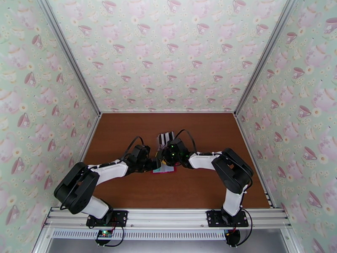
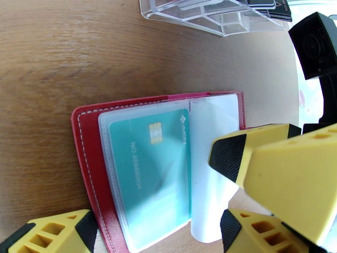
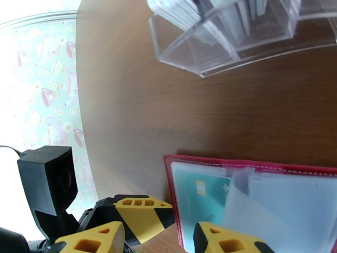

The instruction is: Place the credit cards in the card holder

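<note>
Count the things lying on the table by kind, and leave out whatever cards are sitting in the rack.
Wallet: 1
Teal card: 1
Clear rack: 1
Total: 3

The left gripper [image 1: 156,164] and right gripper [image 1: 167,160] meet over the red card holder [image 1: 164,170]. A striped card rack [image 1: 166,137] stands just behind it.
</note>
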